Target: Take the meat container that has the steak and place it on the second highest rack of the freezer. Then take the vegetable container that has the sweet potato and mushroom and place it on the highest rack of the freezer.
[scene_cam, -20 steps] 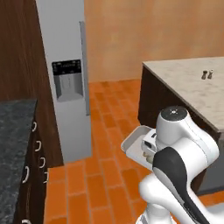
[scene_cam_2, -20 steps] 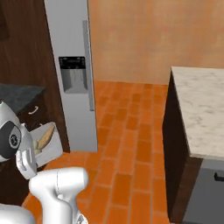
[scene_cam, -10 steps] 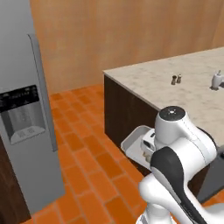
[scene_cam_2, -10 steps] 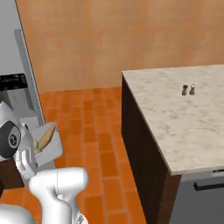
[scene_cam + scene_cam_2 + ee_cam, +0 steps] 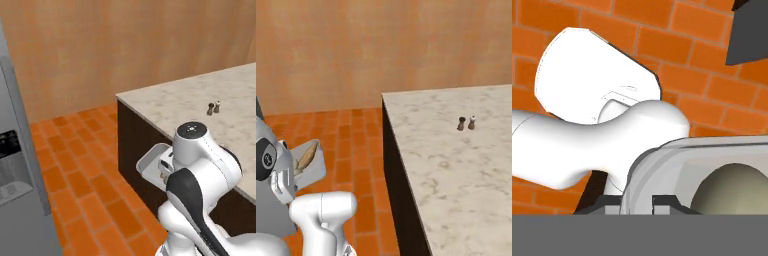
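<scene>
Resting in a shallow pale grey tray point(image 5: 312, 165) with rounded corners, the sweet potato point(image 5: 307, 155) lies as a long tan-orange tuber, tilted along the tray's length. The mushroom point(image 5: 729, 189) sits in the same tray, a smooth rounded beige-green lump close against the raised rim. The tray hangs in the air beside the robot's upper arm, well above the orange brick floor point(image 5: 90, 170), and the gripper point(image 5: 638, 201) has its two small dark fingertips pressed together on the tray's near rim, clamped on its edge.

From the left base view the tray shows as a smooth plastic corner jutting out from behind the glossy white arm. At the far left of that view stands the freezer point(image 5: 17, 190), a flat grey-silver slab with a dark dispenser panel set in its door; its door looks closed.

To the right runs an island counter point(image 5: 456, 170) with a mottled cream marble top over dark brown sides. Two tiny shakers point(image 5: 466, 123), one dark and one pale, stand side by side on it. Behind everything is a warm, grainy tan wall point(image 5: 381, 50).
</scene>
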